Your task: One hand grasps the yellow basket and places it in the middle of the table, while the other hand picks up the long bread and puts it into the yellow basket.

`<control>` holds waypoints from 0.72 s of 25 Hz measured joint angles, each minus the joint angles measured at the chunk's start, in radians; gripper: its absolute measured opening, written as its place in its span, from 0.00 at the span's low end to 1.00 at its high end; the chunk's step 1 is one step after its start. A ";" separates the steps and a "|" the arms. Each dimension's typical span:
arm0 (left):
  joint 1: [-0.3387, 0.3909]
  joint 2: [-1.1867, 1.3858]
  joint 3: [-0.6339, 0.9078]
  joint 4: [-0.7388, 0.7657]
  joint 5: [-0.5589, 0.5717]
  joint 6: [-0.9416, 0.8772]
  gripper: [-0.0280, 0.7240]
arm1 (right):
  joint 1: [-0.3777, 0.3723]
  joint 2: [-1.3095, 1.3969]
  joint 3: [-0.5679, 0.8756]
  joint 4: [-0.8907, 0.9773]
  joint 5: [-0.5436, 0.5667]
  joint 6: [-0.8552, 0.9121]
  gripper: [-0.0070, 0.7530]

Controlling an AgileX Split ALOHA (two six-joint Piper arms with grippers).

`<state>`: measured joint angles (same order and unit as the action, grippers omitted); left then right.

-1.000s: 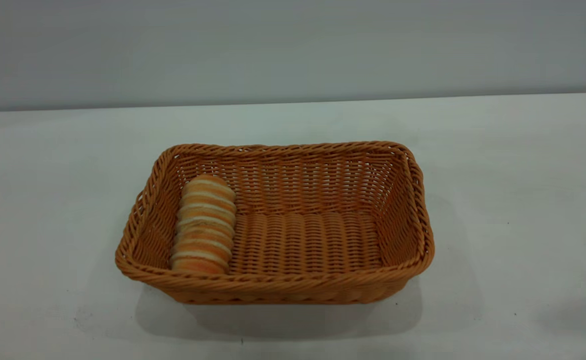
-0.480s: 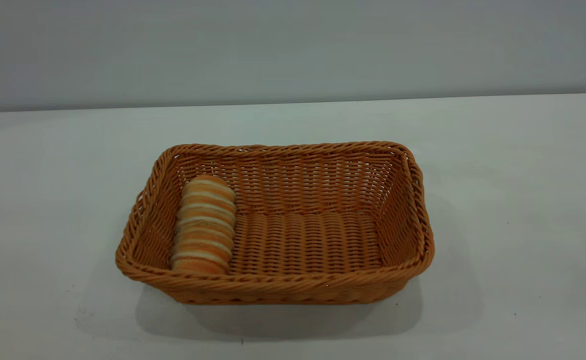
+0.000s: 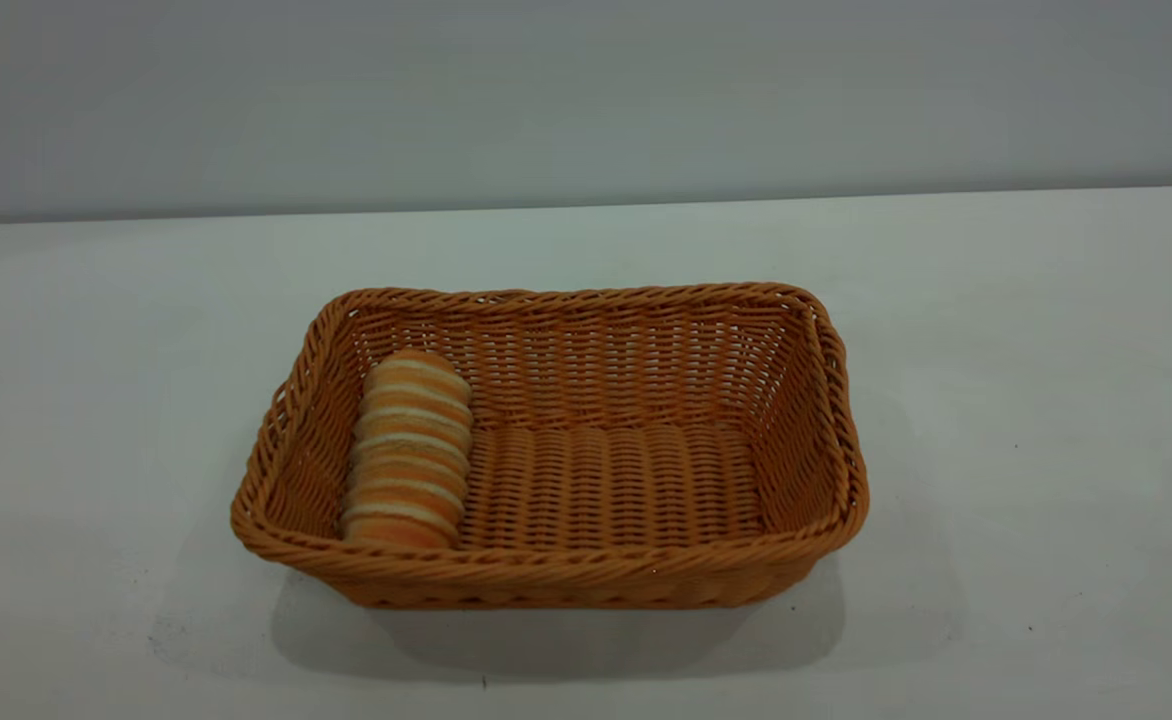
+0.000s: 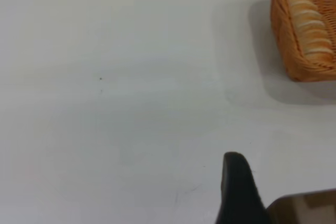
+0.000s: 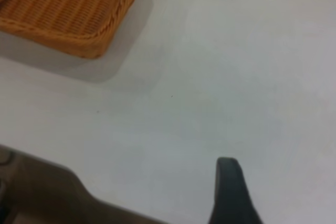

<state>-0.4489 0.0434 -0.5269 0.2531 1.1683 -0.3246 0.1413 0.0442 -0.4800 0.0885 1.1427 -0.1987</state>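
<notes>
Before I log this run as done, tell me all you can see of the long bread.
The long bread is a small oblong loaf with rounded ends and orange-brown and cream crosswise stripes. It lies inside the yellow basket, at the end nearer the left arm, along that short wall, its near end by the front rim. Nothing grips it.

Each wrist view shows only one dark fingertip of its own gripper: left gripper (image 4: 239,190), right gripper (image 5: 231,192). The yellow basket (image 4: 304,35) is cut off at the edge there.

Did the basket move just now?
No. The basket sits at the same spot on the table, by the same dark specks.
</notes>
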 joint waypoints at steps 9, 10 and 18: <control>0.000 -0.002 0.032 -0.027 -0.012 0.066 0.69 | 0.000 -0.003 0.000 -0.028 -0.002 0.029 0.70; 0.000 -0.002 0.032 -0.042 -0.015 0.079 0.69 | 0.000 -0.003 0.000 -0.035 -0.002 0.038 0.70; 0.000 -0.002 0.032 -0.137 -0.024 0.170 0.69 | 0.000 -0.003 0.000 -0.073 -0.003 0.080 0.70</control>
<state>-0.4489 0.0410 -0.4944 0.1162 1.1442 -0.1550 0.1413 0.0413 -0.4800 0.0158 1.1400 -0.1182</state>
